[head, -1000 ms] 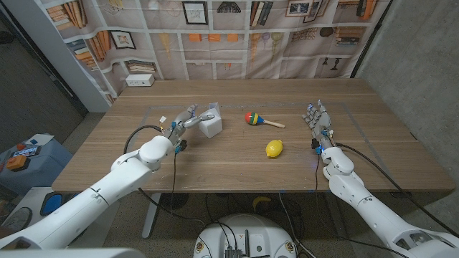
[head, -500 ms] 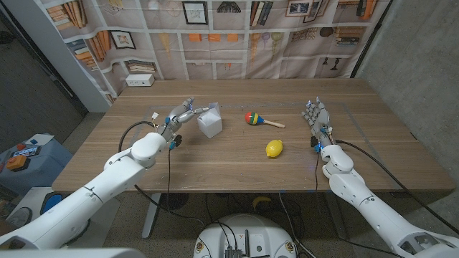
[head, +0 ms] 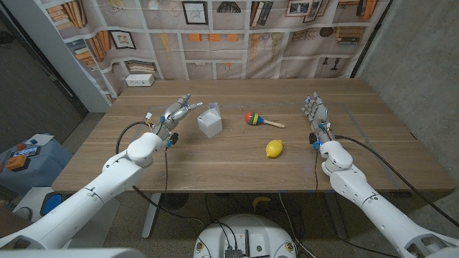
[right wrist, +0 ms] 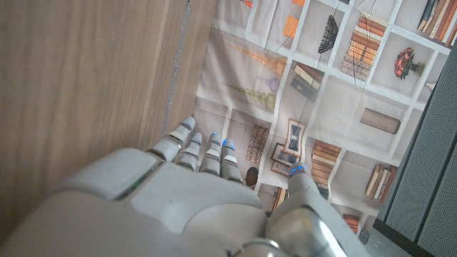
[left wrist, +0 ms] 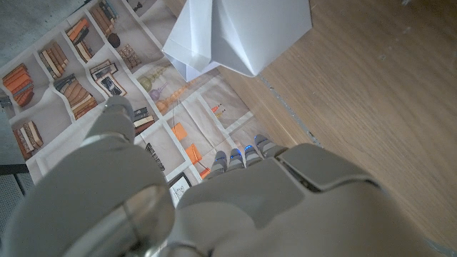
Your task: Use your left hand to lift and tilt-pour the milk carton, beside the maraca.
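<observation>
Bookshelf-print curtains are hanging behind the wooden table (head: 215,161), where the milk carton (head: 209,122) is standing upright, set apart from the maraca (head: 259,119) and the lemon (head: 274,148) nearer the front edge. The left hand (head: 176,114), which a second ago was reaching against the carton's side, is now pulling back and lifting, fingers spread and gripping nothing, with a clear gap between fingertips and carton; that is suggesting either a finished pour with the carton set back down or a grasp that is being reset. The right hand (head: 314,113) is lifting, open on its edge, above the table's right side. In the left wrist view the carton (left wrist: 243,32) is cut off at the frame edge, and its spout and any contents are staying impossible to make out.
</observation>
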You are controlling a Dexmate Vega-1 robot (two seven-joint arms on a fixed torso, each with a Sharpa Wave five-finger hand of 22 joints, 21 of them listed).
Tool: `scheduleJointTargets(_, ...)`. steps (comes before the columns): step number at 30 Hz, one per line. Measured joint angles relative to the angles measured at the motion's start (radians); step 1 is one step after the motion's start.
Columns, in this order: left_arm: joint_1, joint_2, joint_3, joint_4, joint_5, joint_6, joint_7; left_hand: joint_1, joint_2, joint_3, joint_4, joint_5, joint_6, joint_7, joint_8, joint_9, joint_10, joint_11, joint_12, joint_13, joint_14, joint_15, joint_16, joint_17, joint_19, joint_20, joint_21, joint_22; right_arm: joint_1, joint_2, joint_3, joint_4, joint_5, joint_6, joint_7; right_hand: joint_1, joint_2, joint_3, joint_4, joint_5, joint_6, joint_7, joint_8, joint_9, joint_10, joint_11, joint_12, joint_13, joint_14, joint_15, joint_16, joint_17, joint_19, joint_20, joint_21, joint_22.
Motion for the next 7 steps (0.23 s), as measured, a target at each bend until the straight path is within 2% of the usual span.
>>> scheduleJointTargets(3, -0.002, -0.014, -0.002, 0.022, -0.007, -0.030, -0.003, -0.036, 0.018, -0.005, 0.019, 0.000, 0.011, -0.003, 0.000, 0.000, -0.003, -0.003, 0.000, 0.000, 0.003, -0.003, 0.000, 0.002, 0.000, 0.000, 0.000, 0.000, -0.001, -0.007, -0.003, -0.015, -0.005, -0.013, -0.004, -0.014, -0.004, 0.000, 0.000, 0.000, -0.003, 0.003, 0.000, 0.000, 0.000, 0.000, 0.000, 0.000, -0.006, -0.005, 0.000, 0.000, -0.007, 0.000, 0.000, 0.000)
scheduleJointTargets(7, -0.002, -0.015, -0.002, 0.025, -0.015, -0.060, -0.001, -0.091, 0.063, -0.014, 0.049, 0.004, 0.025, -0.008, 0.000, 0.000, 0.004, -0.011, 0.000, 0.000, 0.008, -0.008, 0.000, 0.002, 0.000, 0.000, 0.000, 0.000, -0.001, -0.016, -0.005, -0.031, -0.006, -0.014, -0.004, -0.014, -0.004, -0.001, 0.007, 0.000, -0.012, 0.013, 0.000, 0.000, -0.004, -0.004, 0.000, 0.000, -0.011, -0.011, -0.007, 0.000, -0.007, -0.001, 0.000, 0.000)
